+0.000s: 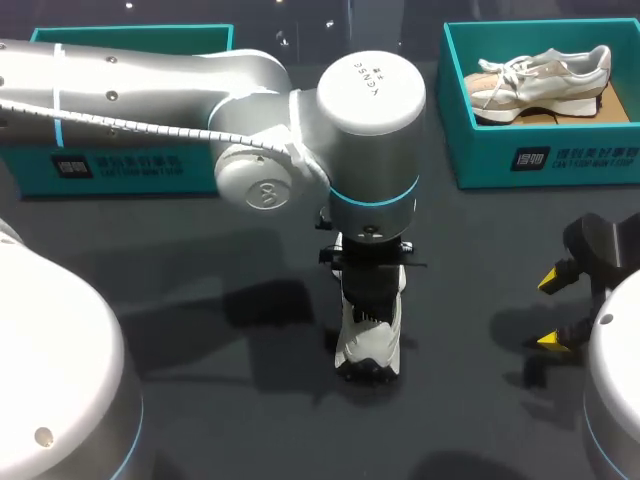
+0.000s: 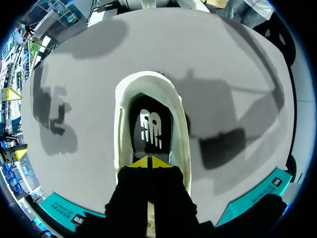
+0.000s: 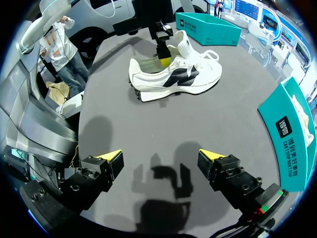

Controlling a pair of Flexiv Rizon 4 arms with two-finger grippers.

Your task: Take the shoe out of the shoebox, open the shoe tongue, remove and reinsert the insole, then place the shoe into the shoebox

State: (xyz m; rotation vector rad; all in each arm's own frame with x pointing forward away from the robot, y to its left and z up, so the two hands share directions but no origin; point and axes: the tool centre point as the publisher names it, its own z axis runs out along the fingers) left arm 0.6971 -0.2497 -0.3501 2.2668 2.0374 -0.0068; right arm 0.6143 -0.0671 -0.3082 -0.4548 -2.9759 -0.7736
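A white shoe point(image 1: 368, 345) with black side panels stands on the dark table point(image 1: 200, 400) at its middle; in the right wrist view the shoe point(image 3: 173, 82) lies far ahead of the right gripper. My left gripper point(image 1: 371, 292) comes down from above into the shoe's mouth. In the left wrist view its yellow tips point(image 2: 150, 162) are shut together just over the black insole point(image 2: 151, 126), at the tongue end of the shoe point(image 2: 146, 80). I cannot make out whether they pinch anything. My right gripper point(image 1: 557, 310) point(image 3: 159, 156) hovers open and empty near the table's right edge.
A teal shoebox point(image 1: 500, 160) at the back right holds a second, beige and white shoe point(image 1: 540, 80). Another teal shoebox point(image 1: 130, 165) stands at the back left, partly hidden by my left arm point(image 1: 150, 80). Bare tabletop lies between the shoe and the right gripper.
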